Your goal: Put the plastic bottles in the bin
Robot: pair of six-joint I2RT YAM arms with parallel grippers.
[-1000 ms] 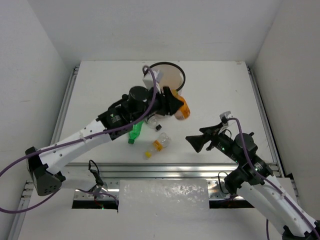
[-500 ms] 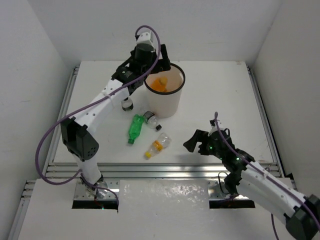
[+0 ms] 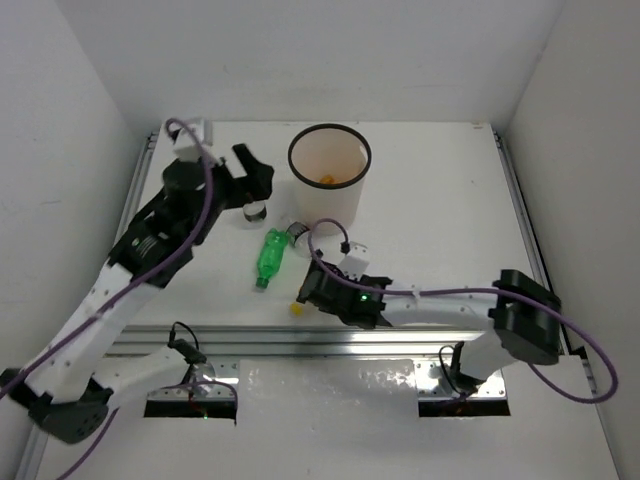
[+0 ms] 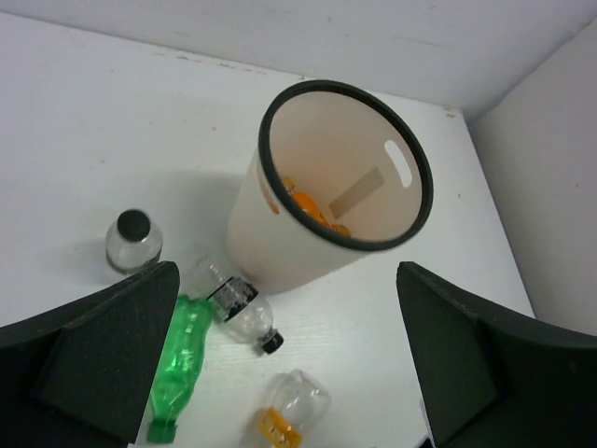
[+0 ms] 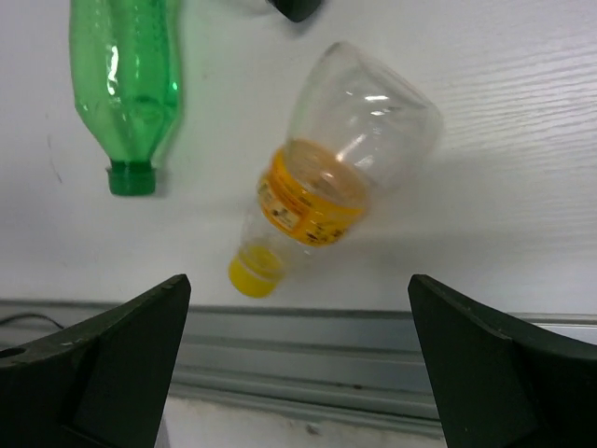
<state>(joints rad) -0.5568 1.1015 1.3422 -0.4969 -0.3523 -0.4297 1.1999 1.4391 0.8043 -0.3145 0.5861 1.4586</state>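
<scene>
Bin [image 3: 330, 205]: stands upright at the far middle of the table [image 3: 440, 200], mouth open, thin black rim all round.
Bin contents: orange bottles [image 4: 303, 207] lie at the bottom; their number cannot be told.
Upright bottle [image 4: 133, 238]: clear with a black cap, standing on the table just left of the bin, apart from it.
Lying bottle [image 4: 242, 313]: clear with a black cap, on its side at the foot of the bin's near wall, cap pointing away from the bin.
Green bottle [image 5: 126, 75]: on its side just beside the lying bottle, green cap toward the near edge.
Yellow-cap bottle [image 5: 336, 196]: clear with an orange label, on its side to the right of the green bottle, yellow cap toward the rail [image 5: 298, 373] at the near edge.
Right claw [image 5: 298, 280]: spread wide and empty, poised over the yellow-cap bottle, one finger to each side of it. No contact shows.
Left claw [image 3: 255, 172]: spread wide and empty, raised above the table to the left of the bin, over the upright bottle. Its camera looks down into the bin.
</scene>
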